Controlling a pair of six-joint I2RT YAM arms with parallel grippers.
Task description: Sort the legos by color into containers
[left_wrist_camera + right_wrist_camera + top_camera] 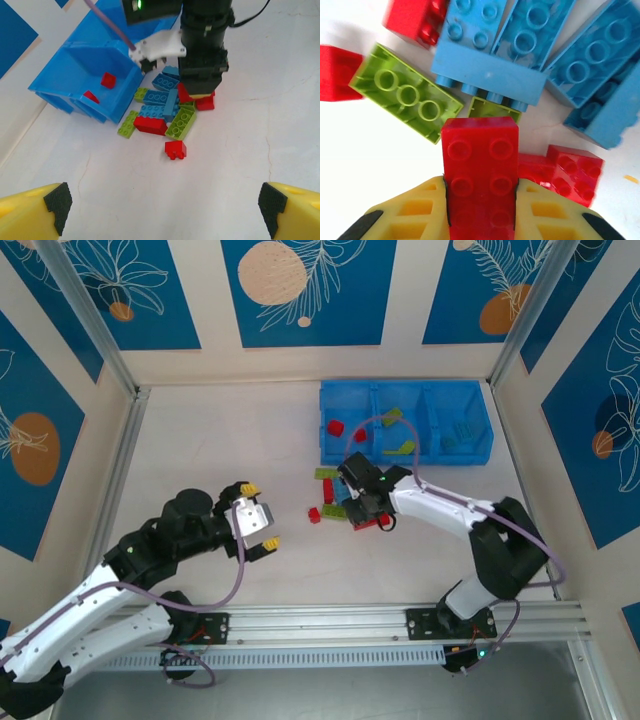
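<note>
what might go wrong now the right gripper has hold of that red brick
The right gripper seems to hold the red brick near one end, so it may tilt or slip out. Lifting may also nudge the long green brick and the blue brick crowded around it.

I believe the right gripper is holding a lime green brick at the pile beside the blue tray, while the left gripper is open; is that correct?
Not quite: the brick in the right gripper is red, not lime green, as the right wrist view shows. It is at the pile beside the blue tray, and the left gripper is open.
</note>
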